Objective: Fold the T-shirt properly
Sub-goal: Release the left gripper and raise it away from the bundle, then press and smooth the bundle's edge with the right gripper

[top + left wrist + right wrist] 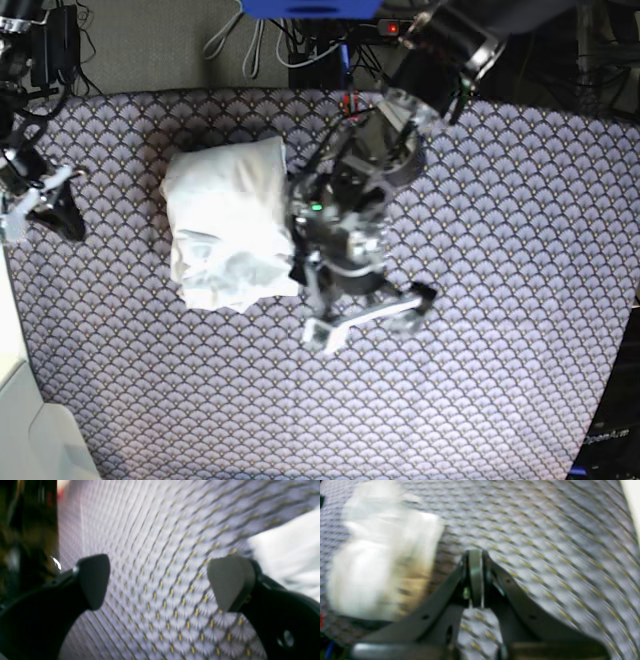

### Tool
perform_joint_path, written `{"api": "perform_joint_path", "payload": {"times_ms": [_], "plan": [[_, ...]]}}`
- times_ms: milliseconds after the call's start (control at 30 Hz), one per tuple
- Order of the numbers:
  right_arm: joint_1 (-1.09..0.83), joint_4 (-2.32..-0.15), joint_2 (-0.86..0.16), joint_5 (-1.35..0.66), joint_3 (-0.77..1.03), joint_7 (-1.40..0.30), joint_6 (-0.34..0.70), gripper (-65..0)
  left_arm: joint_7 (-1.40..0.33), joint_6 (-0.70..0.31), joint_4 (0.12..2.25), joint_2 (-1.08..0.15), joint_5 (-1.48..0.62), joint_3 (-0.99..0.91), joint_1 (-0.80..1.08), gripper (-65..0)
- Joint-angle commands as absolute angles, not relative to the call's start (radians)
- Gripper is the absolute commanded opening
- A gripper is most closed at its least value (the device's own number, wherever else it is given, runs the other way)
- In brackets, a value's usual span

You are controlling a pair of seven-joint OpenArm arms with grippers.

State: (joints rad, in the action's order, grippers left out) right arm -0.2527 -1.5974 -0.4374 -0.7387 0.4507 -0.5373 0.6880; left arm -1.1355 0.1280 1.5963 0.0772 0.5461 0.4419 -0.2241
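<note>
We see the T-shirt [230,222] lying as a folded white bundle on the purple-grey scallop-patterned cloth [500,330] that covers the table, left of the middle in the base view. Its far part is smooth and rounded; its near edge is rumpled and uneven. In the right wrist view the T-shirt [382,565] shows as a blurred white heap to the left, and in the left wrist view only a pale edge of it [287,555] appears at the right.

Just beside the bundle's right edge hangs the left gripper [365,318], whose arm comes down from the far side of the scene. We see its jaws spread wide in the left wrist view [160,582], with nothing between them but patterned cloth, so it is released and holds nothing. Whether the arm's body touches the T-shirt's right edge we cannot tell from above.

The right gripper [30,205] sits well apart from the bundle, near the table's left edge. In its own wrist view [475,577] the two fingers are pressed together, clenched on nothing, above bare cloth.

Beyond the far edge of the cloth we see cables [250,45], a blue object [310,8] and dark equipment. We can read no writing.
</note>
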Motion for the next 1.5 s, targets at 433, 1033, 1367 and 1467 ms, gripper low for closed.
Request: {"api": "perform_joint_path", "payload": {"times_ms": [433, 1033, 1367, 1467], "plan": [[-0.165, -1.736, -0.458, -0.756, 0.147, -0.513, 0.698, -65.0, -1.224, 0.131, 1.968, -0.004, 0.033, -0.012, 0.042, -0.6], [0.045, -1.489, -0.444, -0.754, -0.134, -0.504, 0.698, -65.0, -1.222, 0.139, 1.992, -0.064, -0.077, -0.036, 0.209, -0.9], [0.150, -1.260, -0.447, -0.753, -0.174, -0.503, 0.698, -65.0, -1.211, 0.139, 2.006, -0.064, -0.073, -0.036, 0.271, -0.7], [0.154, -1.254, -0.447, -0.719, -0.182, -0.503, 0.698, -65.0, -1.211, 0.139, 2.006, -0.064, -0.077, -0.036, 0.271, -0.7]]}}
